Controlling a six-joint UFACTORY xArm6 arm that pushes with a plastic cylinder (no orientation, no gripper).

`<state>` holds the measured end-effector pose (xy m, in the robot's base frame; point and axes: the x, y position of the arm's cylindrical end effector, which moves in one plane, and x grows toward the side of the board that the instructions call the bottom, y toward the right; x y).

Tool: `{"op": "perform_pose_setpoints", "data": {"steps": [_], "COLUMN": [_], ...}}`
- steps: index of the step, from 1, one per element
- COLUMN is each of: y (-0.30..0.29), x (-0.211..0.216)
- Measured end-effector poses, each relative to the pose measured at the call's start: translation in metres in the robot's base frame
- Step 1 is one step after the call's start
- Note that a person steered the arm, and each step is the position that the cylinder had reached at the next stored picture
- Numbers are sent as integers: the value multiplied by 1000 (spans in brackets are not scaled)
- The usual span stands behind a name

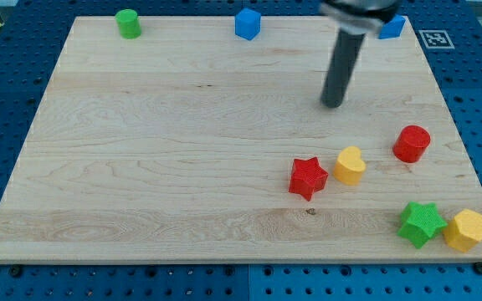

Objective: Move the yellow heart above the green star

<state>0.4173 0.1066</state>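
Camera view shows a pale wooden tabletop point(141, 167) on a blue pegboard, with my tip point(332, 104), a bare dark rod with no claw to open or close, right of centre, well beyond the yellow heart point(350, 165). That heart sits just right of the red star point(308, 177), while the green star point(421, 223) lies lower right, touching a yellow hexagonal block point(467, 230).

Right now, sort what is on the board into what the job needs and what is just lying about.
Job:
yellow heart, right of the red star
green star, near the view's bottom right
my tip, beyond the heart, touching no block

Lying about:
red star
red cylinder
yellow hexagon
green cylinder
blue cube
blue block, partly hidden
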Motion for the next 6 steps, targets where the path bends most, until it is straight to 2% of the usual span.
{"op": "perform_pose_setpoints", "data": {"steps": [1, 3, 5, 6], "y": [-11, -8, 24, 26], "x": [69, 84, 103, 130]}}
